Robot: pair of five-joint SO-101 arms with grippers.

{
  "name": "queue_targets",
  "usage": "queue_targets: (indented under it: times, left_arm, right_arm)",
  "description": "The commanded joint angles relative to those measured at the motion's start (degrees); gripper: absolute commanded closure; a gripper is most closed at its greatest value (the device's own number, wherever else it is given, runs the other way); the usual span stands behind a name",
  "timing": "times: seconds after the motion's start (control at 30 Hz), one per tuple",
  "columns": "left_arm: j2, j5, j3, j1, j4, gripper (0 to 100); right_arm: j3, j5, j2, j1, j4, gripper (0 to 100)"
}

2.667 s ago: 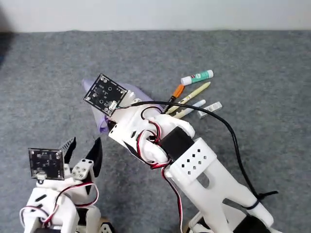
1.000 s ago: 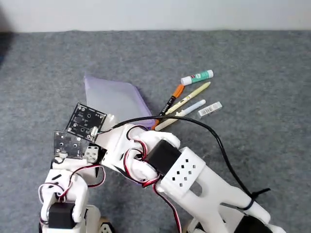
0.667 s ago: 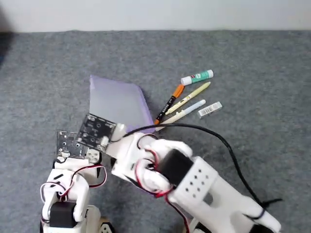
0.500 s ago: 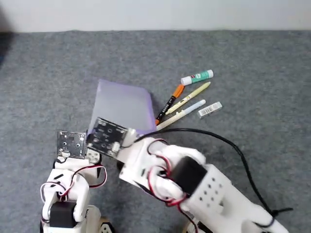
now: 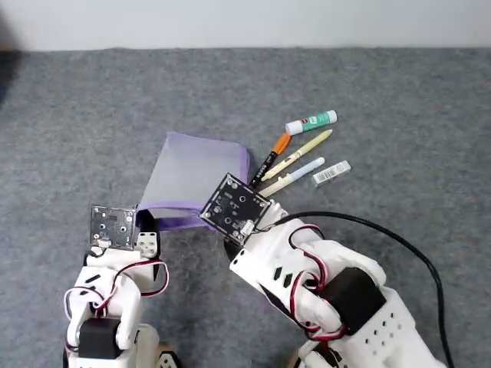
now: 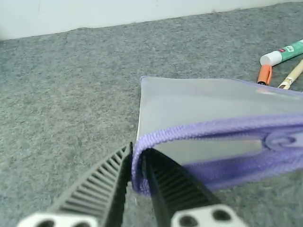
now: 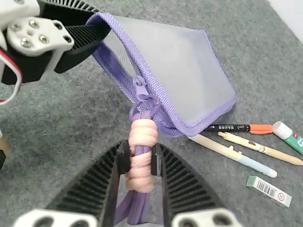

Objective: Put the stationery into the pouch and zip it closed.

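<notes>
Grey felt [image 5: 414, 92] covers the table, and the pouch [image 5: 201, 172] lies in the middle of the high view, its zip edge looking lifted off the felt. Left gripper [image 6: 136, 158] is pinched tight on the pouch's corner seam; right gripper [image 7: 139, 151] is clamped on the pink pull [image 7: 141, 137] hanging from the slider. Pens [image 5: 295, 157], a glue stick [image 5: 311, 122] and an eraser [image 5: 331, 173] sit just right of the pouch, not yet inside. That pouch looks thin, floppy and light, so I reckon it would sag and slide unless held by the stiffer zip tape or a corner; the pull seems soft but grippy
</notes>
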Motion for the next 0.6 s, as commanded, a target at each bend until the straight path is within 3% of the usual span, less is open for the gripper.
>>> queue_targets:
  times: [0.0, 0.17, 0.57]
  left_arm:
    - [-0.4, -0.3, -0.7, 0.1, -1.2, 96]
    - [-0.5, 1.6, -0.6, 0.1, -1.3, 85]
    - [-0.4, 2.4, 3.8, 0.1, -7.8, 84]
  right_arm:
    - [-0.3, 0.7, -1.9, 0.7, 0.2, 99.1]
    - [-0.3, 0.7, -1.9, 0.7, 0.2, 99.1]
    - [-0.3, 0.7, -2.2, 0.7, 0.3, 99.1]
